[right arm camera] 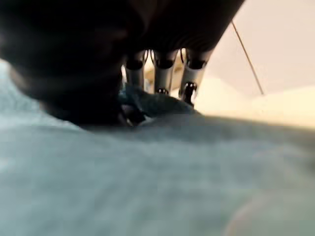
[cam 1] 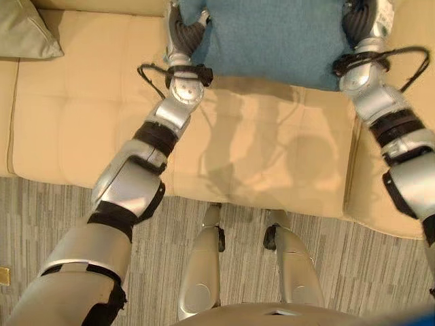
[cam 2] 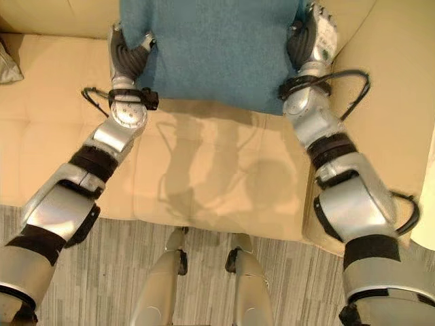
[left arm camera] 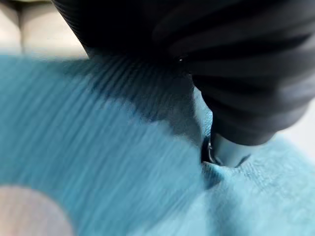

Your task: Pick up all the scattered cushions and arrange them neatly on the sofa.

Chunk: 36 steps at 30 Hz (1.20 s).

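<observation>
Left eye view: teal cushion (cam 1: 272, 37) at 12 o'clock, held above the beige sofa (cam 1: 81, 115) seat between both hands. Left hand (cam 1: 182, 34) grips its left edge, thumb hooked over the fabric; right hand (cam 2: 311, 37) clamps the right edge, fingers (right arm camera: 160, 73) pressed into the fabric in the right wrist view. Grey-green cushion (cam 1: 24, 30) lies on the sofa at 10 o'clock, well apart. Striped grey floor (cam 1: 41, 204) runs along 6 o'clock.

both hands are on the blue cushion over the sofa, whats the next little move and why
Probably ease the blue cushion back and down against the sofa backrest, then let go. The left robot hand and right robot hand grip its side edges, and it casts a shadow on the seat.
</observation>
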Motion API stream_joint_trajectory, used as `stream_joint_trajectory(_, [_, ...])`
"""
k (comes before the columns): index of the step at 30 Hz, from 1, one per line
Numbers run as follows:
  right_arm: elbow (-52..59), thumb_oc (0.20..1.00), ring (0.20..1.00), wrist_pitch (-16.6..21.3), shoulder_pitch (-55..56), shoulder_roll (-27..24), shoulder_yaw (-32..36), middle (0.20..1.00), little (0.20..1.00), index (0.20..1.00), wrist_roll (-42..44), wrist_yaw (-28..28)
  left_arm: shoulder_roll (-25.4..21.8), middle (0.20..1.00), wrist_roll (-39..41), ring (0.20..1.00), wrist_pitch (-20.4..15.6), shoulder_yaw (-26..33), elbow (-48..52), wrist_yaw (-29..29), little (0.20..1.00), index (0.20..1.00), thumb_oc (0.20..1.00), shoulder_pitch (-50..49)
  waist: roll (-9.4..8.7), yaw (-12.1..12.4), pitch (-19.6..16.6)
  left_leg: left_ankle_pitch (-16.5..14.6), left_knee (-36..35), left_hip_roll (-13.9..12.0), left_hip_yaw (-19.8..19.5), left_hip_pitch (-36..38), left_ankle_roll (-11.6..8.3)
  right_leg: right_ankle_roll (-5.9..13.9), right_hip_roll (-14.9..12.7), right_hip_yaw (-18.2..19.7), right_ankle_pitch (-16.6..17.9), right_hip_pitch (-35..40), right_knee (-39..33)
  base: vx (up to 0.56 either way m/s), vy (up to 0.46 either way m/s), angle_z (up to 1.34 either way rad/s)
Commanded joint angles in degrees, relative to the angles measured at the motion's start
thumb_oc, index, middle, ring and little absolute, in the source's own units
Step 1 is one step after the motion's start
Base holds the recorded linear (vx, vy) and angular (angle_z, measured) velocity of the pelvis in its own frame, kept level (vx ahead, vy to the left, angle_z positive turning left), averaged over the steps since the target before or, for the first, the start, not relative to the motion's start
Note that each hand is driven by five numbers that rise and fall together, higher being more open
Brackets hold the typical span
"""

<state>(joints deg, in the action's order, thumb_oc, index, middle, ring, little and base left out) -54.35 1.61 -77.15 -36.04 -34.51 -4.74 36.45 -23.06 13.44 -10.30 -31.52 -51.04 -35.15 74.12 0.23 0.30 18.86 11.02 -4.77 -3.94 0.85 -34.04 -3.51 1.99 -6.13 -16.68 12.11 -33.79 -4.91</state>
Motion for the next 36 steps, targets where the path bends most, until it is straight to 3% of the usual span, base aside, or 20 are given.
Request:
stream_joint_trajectory(1, [2.2, 0.2, 0.2, 1.5, -9.1, -0.9, -2.9, 0.2, 0.2, 0.2, 3.3, -1.2, -0.3, 0.573, 3.6, 0.573, -4.6, -1.8, 0.9, 2.9, 0.573, 0.573, 0.573, 11.0, -1.11, -0.4, -1.5, -3.0, -0.2, 0.8, 2.2, 1.0, -3.18, 6.17, -1.7, 5.1, -9.8, -1.4, 10.9, -0.01, -0.057, 0.0])
stream_joint_trajectory(2, [1.3, 0.2, 0.2, 1.6, -9.5, -1.2, -3.4, 0.2, 0.2, 0.2, 4.6, -1.8, -0.1, 1.0, 4.3, 1.0, -4.5, -2.2, 0.3, 3.5, 1.0, 1.0, 1.0, 11.8, -1.0, -0.4, -1.2, -2.8, -0.2, 0.8, 2.1, 0.4, -3.17, 6.17, -1.7, 5.0, -9.7, -2.2, 11.1, -0.02, -0.054, 0.0])
stream_joint_trajectory(3, [0.6, 0.2, 0.2, 1.5, -10.3, -1.4, -3.8, 0.2, 0.2, 0.2, 5.9, -2.3, -0.1, 1.0, 5.1, 1.0, -4.6, -2.1, 0.3, 3.8, 1.0, 1.0, 1.0, 12.1, -0.97, -0.4, -0.9, -2.6, -0.2, 0.9, 2.0, -0.1, -3.19, 6.17, -1.6, 5.0, -9.7, -2.6, 11.2, 0.08, -0.06, -0.01])
stream_joint_trajectory(4, [-0.4, 0.445, 0.445, 1.3, -10.8, -1.5, -4.8, 0.445, 0.445, 0.445, 6.9, -3.2, 0.4, 1.0, 6.4, 1.0, -4.7, -2.2, -0.2, 4.6, 1.0, 1.0, 1.0, 12.1, -0.93, -0.4, -1.1, -4.2, -0.2, 0.8, 1.6, 0.3, -3.55, 6.54, -1.4, 5.7, -11.3, -2.5, 11.3, 0.07, -0.058, -0.01])
stream_joint_trajectory(7, [-4.1, 1.0, 1.0, 0.7, -13.0, -1.6, -8.1, 1.0, 1.0, 1.0, 9.1, -5.9, 0.8, 1.0, 8.7, 1.0, -4.9, -3.1, -0.9, 6.2, 1.0, 1.0, 1.0, 12.8, -0.82, -0.3, -0.4, -4.0, -0.2, 0.8, 1.5, -0.5, -3.57, 6.52, -1.3, 5.8, -11.1, -3.4, 11.5, 0.01, -0.041, 0.04])
stream_joint_trajectory(15, [-7.8, 1.0, 1.0, -0.1, -12.4, -1.0, -10.3, 1.0, 1.0, 1.0, 10.3, -8.6, 1.4, 1.0, 11.1, 1.0, -4.5, -3.0, -1.3, 8.0, 1.0, 1.0, 1.0, 11.1, -0.03, -0.1, 1.2, -3.4, -0.2, 1.1, 1.4, -0.6, -3.7, 6.4, -0.9, 5.9, -10.8, -3.8, 11.4, -0.01, -0.008, 0.01])
stream_joint_trajectory(23, [-8.4, 1.0, 1.0, -1.0, -9.4, -2.6, -8.9, 1.0, 1.0, 1.0, 10.9, -9.3, 0.5, 1.0, 15.5, 1.0, -4.5, 1.5, -2.5, 9.1, 1.0, 1.0, 1.0, 3.5, 0.26, 0.4, 2.7, -3.3, -0.2, 1.3, 1.5, 0.7, -3.91, 6.23, -0.9, 5.7, -10.5, -2.3, 11.1, -0.03, -0.008, 0.01])
stream_joint_trajectory(24, [-8.4, 1.0, 1.0, -1.0, -9.4, -2.6, -8.8, 1.0, 1.0, 1.0, 10.9, -9.2, 0.5, 1.0, 15.5, 1.0, -4.5, 1.5, -2.4, 9.2, 1.0, 1.0, 1.0, 3.5, 0.29, 0.4, 3.2, -1.7, -0.2, 1.4, 1.8, 0.1, -3.53, 5.8, -1.1, 5.1, -8.9, -2.9, 11.1, -0.03, -0.016, 0.0])
stream_joint_trajectory(25, [-7.5, 1.0, 1.0, -0.8, -8.7, -3.2, -8.0, 1.0, 1.0, 1.0, 11.1, -9.0, -0.3, 1.0, 15.9, 1.0, -4.2, 2.5, -3.2, 9.6, 1.0, 1.0, 1.0, 1.5, 0.2, 0.4, 3.0, -3.2, -0.2, 1.2, 1.4, 1.1, -3.92, 6.22, -0.9, 5.8, -10.4, -2.0, 11.0, 0.0, 0.0, 0.0])
stream_joint_trajectory(27, [-6.7, 1.0, 1.0, -0.4, -8.1, -4.0, -7.3, 1.0, 1.0, 1.0, 11.3, -9.0, -1.6, 1.0, 15.8, 1.0, -3.5, 3.6, -5.2, 10.3, 1.0, 1.0, 1.0, -0.4, 0.01, 0.4, 3.2, -3.2, -0.2, 1.2, 1.6, 1.5, -3.99, 6.19, -0.9, 5.7, -10.4, -1.6, 11.0, -0.04, -0.018, -0.04])
stream_joint_trajectory(28, [-6.7, 1.0, 1.0, -0.1, -8.1, -4.5, -6.9, 1.0, 1.0, 1.0, 11.4, -9.0, -2.6, 1.0, 15.2, 1.0, -3.1, 3.8, -6.5, 10.6, 1.0, 1.0, 1.0, -0.6, -0.06, 0.5, 3.7, -1.6, -0.2, 1.2, 2.0, 1.0, -3.67, 5.72, -1.0, 5.2, -8.9, -2.0, 11.0, -0.12, 0.003, -0.01])
stream_joint_trajectory(32, [-6.7, 1.0, 1.0, 0.4, -7.4, -5.5, -6.9, 1.0, 1.0, 1.0, 11.2, -9.2, -6.3, 1.0, 13.9, 1.0, -2.1, 4.7, -10.2, 10.9, 1.0, 1.0, 1.0, -0.7, -0.33, 0.4, 3.8, -1.5, -0.2, 1.0, 2.0, 1.3, -3.73, 5.69, -0.9, 5.2, -8.8, -1.6, 10.9, -0.01, -0.007, 0.01])
stream_joint_trajectory(33, [-6.5, 1.0, 1.0, 0.6, -7.4, -5.9, -7.1, 1.0, 1.0, 1.0, 11.0, -9.5, -7.8, 1.0, 13.6, 1.0, -1.8, 5.1, -11.7, 11.1, 1.0, 1.0, 1.0, -0.5, -0.35, 0.4, 3.4, -3.0, -0.2, 0.8, 1.7, 1.9, -4.1, 6.13, -0.7, 5.9, -10.3, -1.1, 10.8, 0.07, -0.021, -0.01])
stream_joint_trajectory(36, [-3.5, 1.0, 1.0, 1.1, -4.7, -8.8, -5.9, 1.0, 1.0, 1.0, 10.0, -9.6, -14.9, 1.0, 12.3, 1.0, -1.2, 7.5, -13.9, 11.2, 1.0, 1.0, 1.0, -2.3, -0.21, 0.5, 3.6, -1.4, -0.2, 0.9, 2.2, 1.5, -3.73, 5.66, -0.8, 5.4, -8.5, -1.5, 10.7, -0.06, 0.019, -0.02])
